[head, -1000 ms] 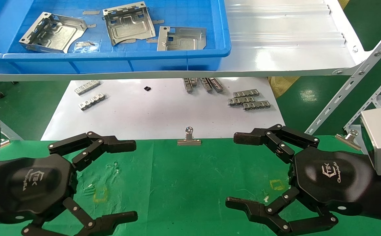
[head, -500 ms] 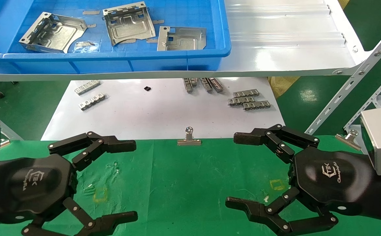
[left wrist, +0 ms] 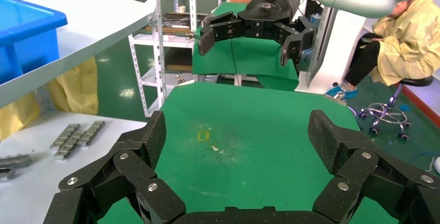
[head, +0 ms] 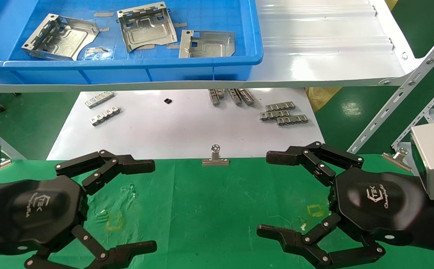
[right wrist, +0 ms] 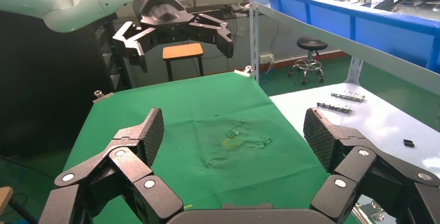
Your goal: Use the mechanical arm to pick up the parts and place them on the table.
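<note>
Nothing moved | left claw (head: pixel 153 203) spread over table (head: pixel 209 209) | right claw (head: pixel 263 194) spread | parts (head: pixel 145 26) in bin (head: pixel 127 69)

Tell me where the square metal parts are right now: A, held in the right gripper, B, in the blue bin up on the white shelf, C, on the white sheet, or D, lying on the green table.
B: all three parts lie in the blue bin; both grippers hover open and empty.
</note>
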### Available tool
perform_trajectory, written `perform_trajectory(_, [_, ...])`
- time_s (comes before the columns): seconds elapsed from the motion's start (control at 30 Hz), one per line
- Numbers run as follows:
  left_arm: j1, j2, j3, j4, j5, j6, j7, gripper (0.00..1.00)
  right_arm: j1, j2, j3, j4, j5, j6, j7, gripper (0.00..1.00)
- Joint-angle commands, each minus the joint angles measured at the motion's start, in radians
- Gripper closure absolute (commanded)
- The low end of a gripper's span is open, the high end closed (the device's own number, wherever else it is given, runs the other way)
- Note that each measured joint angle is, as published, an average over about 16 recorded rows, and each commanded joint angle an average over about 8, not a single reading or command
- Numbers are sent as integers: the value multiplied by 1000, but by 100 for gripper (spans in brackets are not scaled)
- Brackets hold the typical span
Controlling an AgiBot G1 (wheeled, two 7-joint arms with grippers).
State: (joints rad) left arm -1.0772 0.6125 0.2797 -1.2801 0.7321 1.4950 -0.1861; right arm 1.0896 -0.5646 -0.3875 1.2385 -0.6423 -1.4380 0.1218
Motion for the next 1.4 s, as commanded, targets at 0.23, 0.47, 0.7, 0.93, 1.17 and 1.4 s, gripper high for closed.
perform_trajectory(0.23, [0,0,0,0,0,0,0,0,0,0,0,0,0,0,0,100])
perform_trajectory(0.47, [0,0,0,0,0,0,0,0,0,0,0,0,0,0,0,100])
perform_trajectory(0.7, [0,0,0,0,0,0,0,0,0,0,0,0,0,0,0,100])
perform_trajectory(0.93, [0,0,0,0,0,0,0,0,0,0,0,0,0,0,0,100])
perform_trajectory(1.17, [-2,0,-1,-1,-1,-1,0,0,0,0,0,0,0,0,0,100])
perform_trajectory(1.4, [-108,14,1,3,36,-19,-17,0,0,0,0,0,0,0,0,100])
